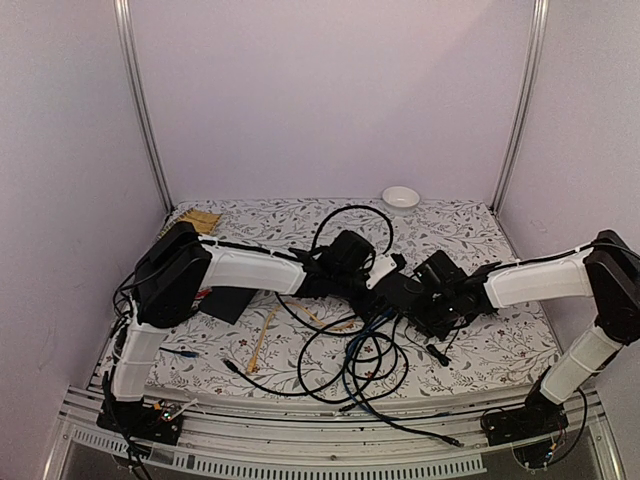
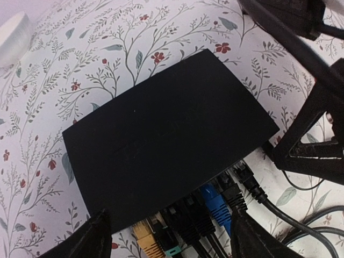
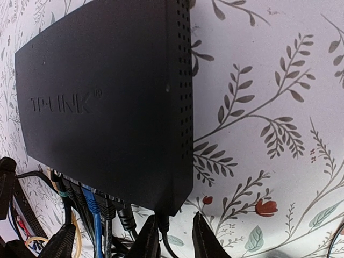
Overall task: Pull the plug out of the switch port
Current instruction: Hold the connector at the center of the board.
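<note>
Where plugs (image 2: pixel 215 207) enter the switch (image 2: pixel 161 140): left gripper (image 2: pixel 169 226) straddles them, jaws wide.
Right gripper (image 3: pixel 176 226): narrow gap around black cable (image 3: pixel 163 239) at switch corner; grip unclear.

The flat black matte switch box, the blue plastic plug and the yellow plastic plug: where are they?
flat black matte switch box (image 2: pixel 166 140), left wrist view, middle of its top face.
blue plastic plug (image 2: pixel 215 205), left wrist view, its body below the socket.
yellow plastic plug (image 2: pixel 144 235), left wrist view, its body.
</note>
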`<action>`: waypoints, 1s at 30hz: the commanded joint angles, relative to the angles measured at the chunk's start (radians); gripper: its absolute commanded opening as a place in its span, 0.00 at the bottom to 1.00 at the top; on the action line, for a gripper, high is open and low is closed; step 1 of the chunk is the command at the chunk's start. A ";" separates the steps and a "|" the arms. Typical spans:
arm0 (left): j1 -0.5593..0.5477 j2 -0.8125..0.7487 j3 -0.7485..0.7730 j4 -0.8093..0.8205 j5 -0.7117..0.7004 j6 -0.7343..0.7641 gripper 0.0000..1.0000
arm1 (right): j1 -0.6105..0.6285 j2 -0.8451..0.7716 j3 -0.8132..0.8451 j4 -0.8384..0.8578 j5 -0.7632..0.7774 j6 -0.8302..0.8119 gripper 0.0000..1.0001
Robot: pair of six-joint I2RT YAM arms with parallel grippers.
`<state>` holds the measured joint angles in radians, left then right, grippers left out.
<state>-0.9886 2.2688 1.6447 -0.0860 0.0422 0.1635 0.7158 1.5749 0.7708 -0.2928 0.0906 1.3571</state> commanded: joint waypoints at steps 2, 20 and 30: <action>-0.018 0.023 0.016 -0.008 0.000 0.016 0.76 | -0.010 0.029 0.010 0.024 -0.015 -0.024 0.20; -0.041 -0.050 -0.058 -0.021 -0.002 -0.026 0.74 | -0.018 0.058 0.016 0.039 -0.025 -0.029 0.20; -0.070 -0.072 -0.087 -0.026 -0.023 -0.037 0.73 | -0.022 0.060 0.019 0.041 -0.026 -0.032 0.20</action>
<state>-1.0344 2.2414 1.5730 -0.0959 0.0277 0.1375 0.7044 1.6173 0.7765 -0.2428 0.0677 1.3384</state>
